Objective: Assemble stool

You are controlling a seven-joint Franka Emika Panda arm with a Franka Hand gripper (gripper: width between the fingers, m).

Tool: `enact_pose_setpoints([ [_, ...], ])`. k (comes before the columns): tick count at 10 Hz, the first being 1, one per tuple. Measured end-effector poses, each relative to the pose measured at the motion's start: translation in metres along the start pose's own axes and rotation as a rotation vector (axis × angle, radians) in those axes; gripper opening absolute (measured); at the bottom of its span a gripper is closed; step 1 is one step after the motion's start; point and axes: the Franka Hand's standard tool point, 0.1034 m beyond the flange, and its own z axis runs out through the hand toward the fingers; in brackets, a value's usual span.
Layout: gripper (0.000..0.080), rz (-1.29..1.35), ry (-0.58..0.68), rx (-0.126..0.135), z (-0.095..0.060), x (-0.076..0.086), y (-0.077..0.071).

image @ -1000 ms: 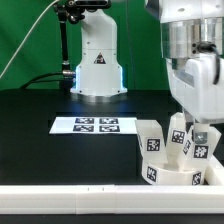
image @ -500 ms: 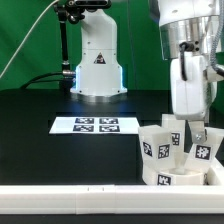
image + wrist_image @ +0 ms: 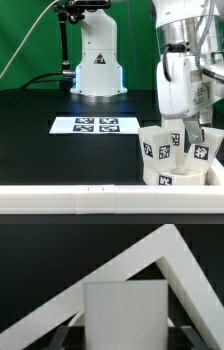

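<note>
From the exterior view, the stool (image 3: 178,160) sat at the near edge of the black table (image 3: 40,140), toward the exterior view's right, just behind the long white bar (image 3: 70,189) that ran across the front. It was white plastic: a round seat at the bottom with blocky legs standing up from it, each face carrying a black-and-white square tag. The gripper (image 3: 189,133) had come down among the legs and looked clamped on one upright leg (image 3: 190,140), with the near fingertip showing against it. The stool's right side was cut off by the picture's edge. Further back lay the marker board (image 3: 94,125), flat in front of the arm's white base (image 3: 97,62).

In the wrist view, a plain white block, the leg (image 3: 125,314), filled the middle, with dark fingers (image 3: 65,333) pressed against both sides. Behind it two white edges met in a peak over black; which part they belonged to I could not make out.
</note>
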Motion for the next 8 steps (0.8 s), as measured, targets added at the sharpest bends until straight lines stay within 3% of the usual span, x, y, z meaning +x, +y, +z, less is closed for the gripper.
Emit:
enact_pose_setpoints([
  [1,0.0338,-0.016,0.000,0.000,0.000,0.000,0.000],
  [2,0.0413,-0.031,0.000,-0.001,0.000,0.000,0.001],
  [3,0.0548,-0.034,-0.002,-0.002,-0.001,-0.001,0.001],
  [4,0.0548,-0.051,-0.016,-0.001,-0.010,-0.007,-0.001],
  [5,0.0631,-0.061,-0.030,0.003,-0.020,-0.012,-0.002],
  [8,0.0649,-0.062,-0.019,-0.003,-0.013,-0.008,0.000],
])
